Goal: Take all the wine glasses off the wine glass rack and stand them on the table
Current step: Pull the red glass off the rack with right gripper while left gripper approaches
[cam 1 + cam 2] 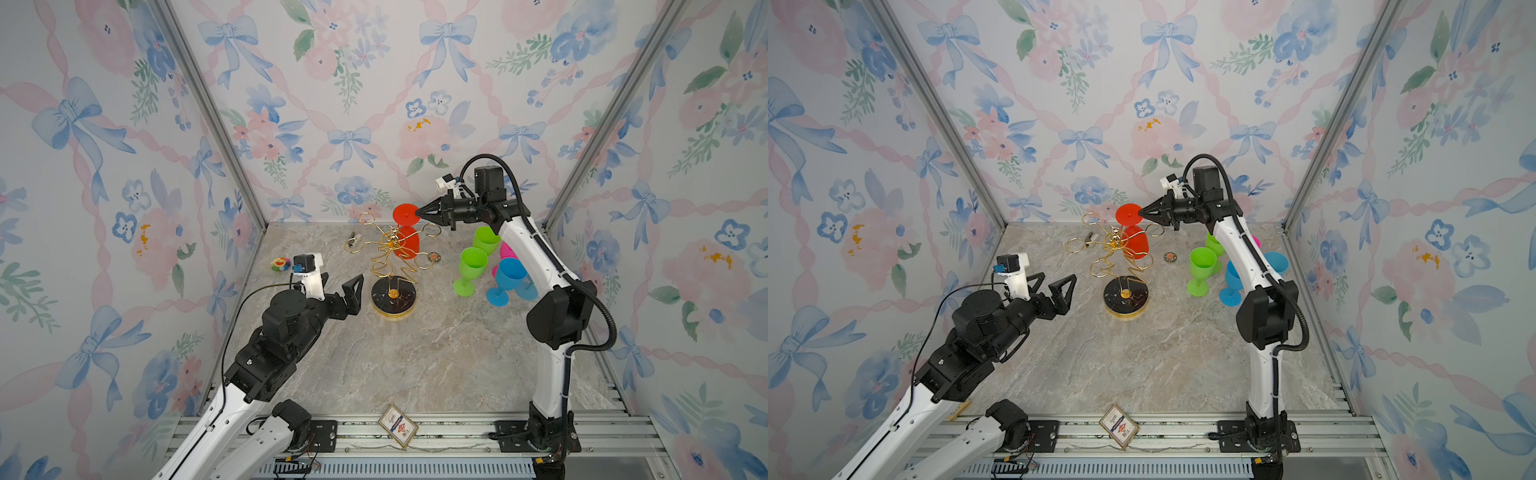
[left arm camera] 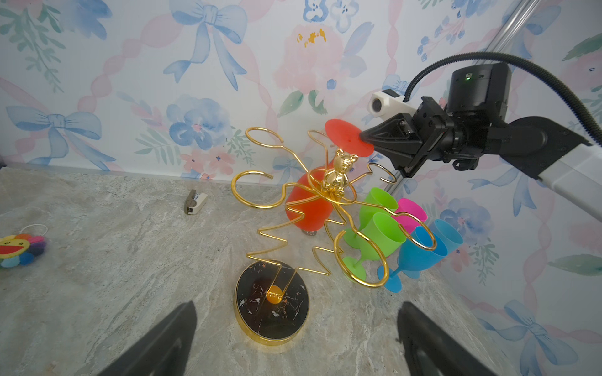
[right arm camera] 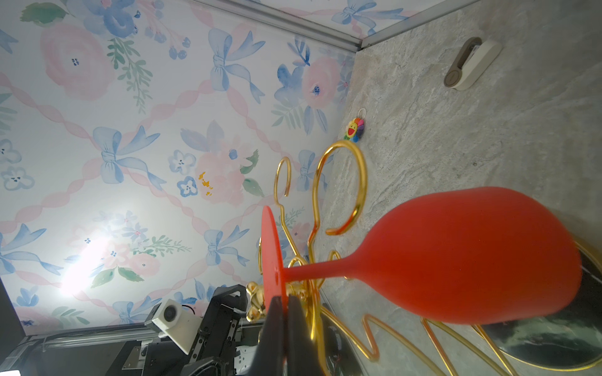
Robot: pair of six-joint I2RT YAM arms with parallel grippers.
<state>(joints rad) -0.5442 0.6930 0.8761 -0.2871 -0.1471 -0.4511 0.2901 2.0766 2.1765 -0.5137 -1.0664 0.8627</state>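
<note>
The red wine glass (image 1: 407,248) (image 1: 1136,245) (image 2: 308,208) (image 3: 472,254) hangs upside down, its bowl close beside the spiral of the gold wine glass rack (image 1: 392,266) (image 1: 1121,266) (image 2: 329,195) (image 3: 358,182). My right gripper (image 1: 417,212) (image 1: 1140,212) (image 2: 363,136) (image 3: 286,301) is shut on the edge of the glass's round foot, which sits above the rack's looped arms. Whether the stem still passes through a loop I cannot tell. My left gripper (image 1: 343,282) (image 1: 1057,277) (image 2: 297,306) is open and empty, high above the table just left of the rack's black base (image 1: 393,300).
Right of the rack stand two green glasses (image 1: 473,262), two blue ones (image 1: 509,274) and a pink one (image 1: 505,249), close to my right arm. A flower toy (image 1: 280,263), a small beige device (image 1: 353,240) and a round trinket (image 1: 433,257) lie on the table. A card (image 1: 397,426) rests on the front rail.
</note>
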